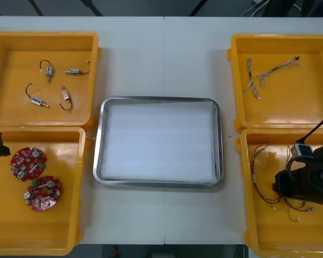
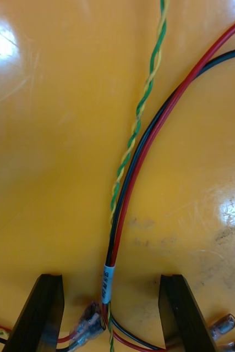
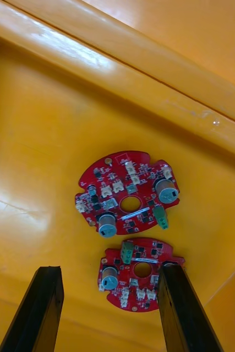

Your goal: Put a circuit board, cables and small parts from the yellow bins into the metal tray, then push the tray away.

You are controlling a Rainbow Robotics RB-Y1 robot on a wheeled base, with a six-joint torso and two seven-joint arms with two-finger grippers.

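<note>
The shiny rectangular metal tray [image 1: 159, 99] at frame centre holds nothing yet. Our right gripper [image 2: 110, 280], lower right, stands open around a red-and-black cable [image 2: 150, 144]; our left gripper [image 3: 110, 269], lower left, is open above two round red circuit boards [image 3: 111, 187].

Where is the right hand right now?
In the front view, the right hand is down in the near yellow bin on the robot's right, its open fingers straddling a red and black cable.
</note>
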